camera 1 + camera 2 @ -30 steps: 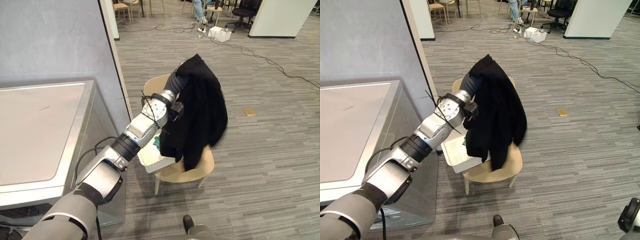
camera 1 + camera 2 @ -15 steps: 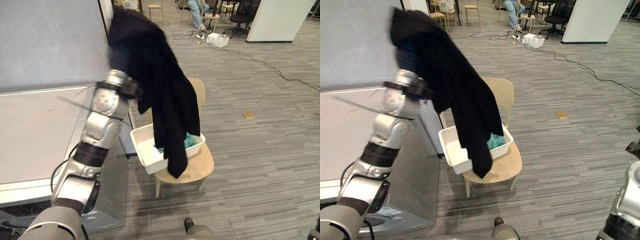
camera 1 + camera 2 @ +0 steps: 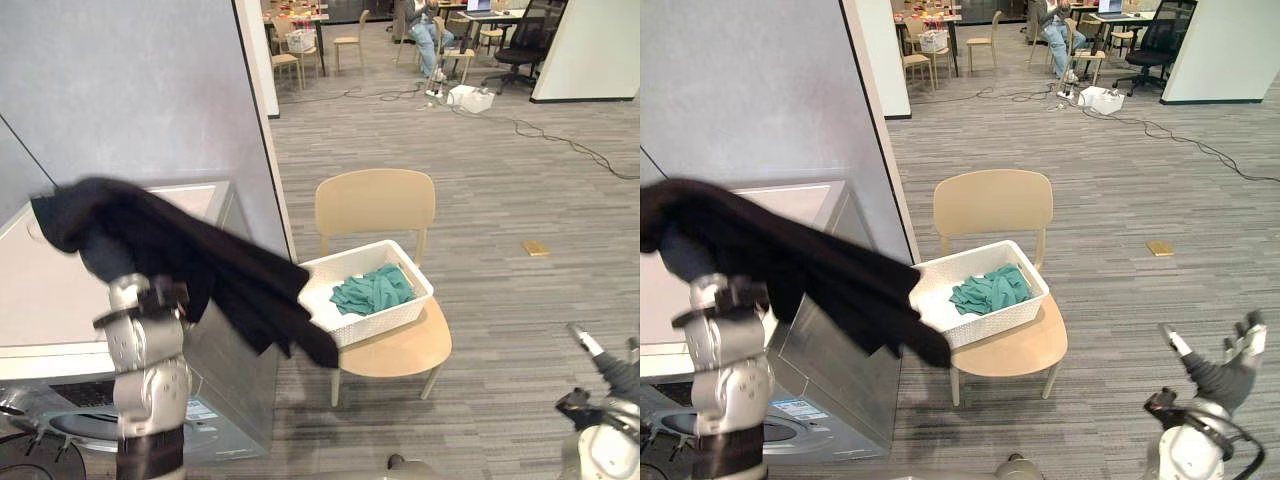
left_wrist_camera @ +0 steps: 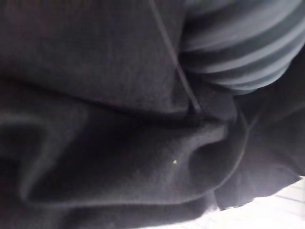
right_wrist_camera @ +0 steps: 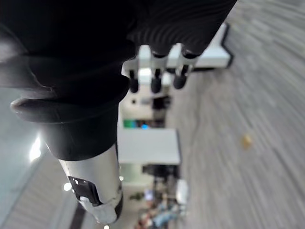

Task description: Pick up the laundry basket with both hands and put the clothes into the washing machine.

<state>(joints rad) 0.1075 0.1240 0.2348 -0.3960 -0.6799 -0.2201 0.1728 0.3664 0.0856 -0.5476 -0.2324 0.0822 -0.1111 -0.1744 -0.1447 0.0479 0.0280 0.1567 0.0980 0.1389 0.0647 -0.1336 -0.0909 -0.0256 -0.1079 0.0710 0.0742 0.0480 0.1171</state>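
Swung over from the chair (image 3: 375, 200), the black top (image 3: 200, 270) now drapes the left hand (image 4: 238, 52) by the washer (image 3: 40, 310); grip hidden, can't tell. Right hand (image 3: 1220, 378) open, empty. Top could slide off, maybe catching the basket (image 3: 390, 318).

A wooden chair (image 3: 375, 200) stands on the grey carpeted floor (image 3: 520, 330), just beside the washing machine (image 3: 835, 375). A white laundry basket (image 3: 385, 325) sits toward its seat's left edge, holding green clothes (image 3: 372, 291).
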